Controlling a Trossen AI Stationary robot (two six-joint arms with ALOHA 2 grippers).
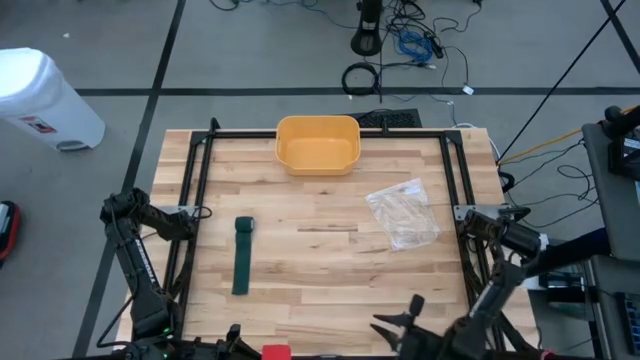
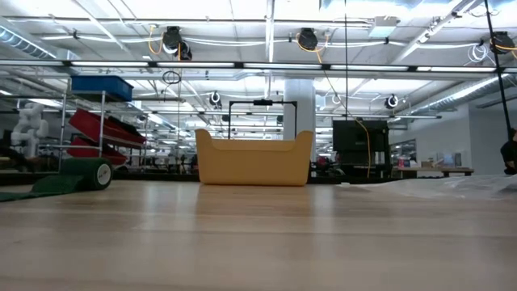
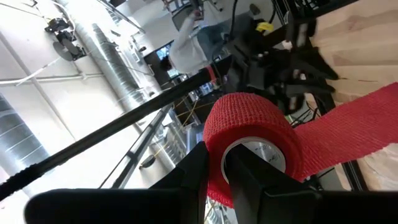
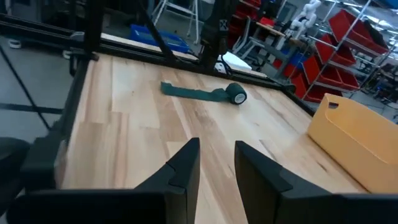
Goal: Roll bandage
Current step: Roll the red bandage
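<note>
- Two bandages show: a dark green fabric bandage (image 1: pixel 242 255) lies mostly unrolled on the wooden table (image 1: pixel 330 210), left of centre, only its far end wound.
- Rolling looks barely begun; a red elastic bandage roll (image 3: pixel 252 146) trails a loose tail.
- Left gripper (image 3: pixel 214 171), raised high above the near edge, clamps that red roll.
- Right gripper (image 4: pixel 216 163) hovers near the front edge, fingers slightly parted, holding nothing.

Bare tabletop (image 1: pixel 320 270) between green bandage (image 1: pixel 242 255) and seemingly plastic bag (image 1: pixel 402 213).
</note>
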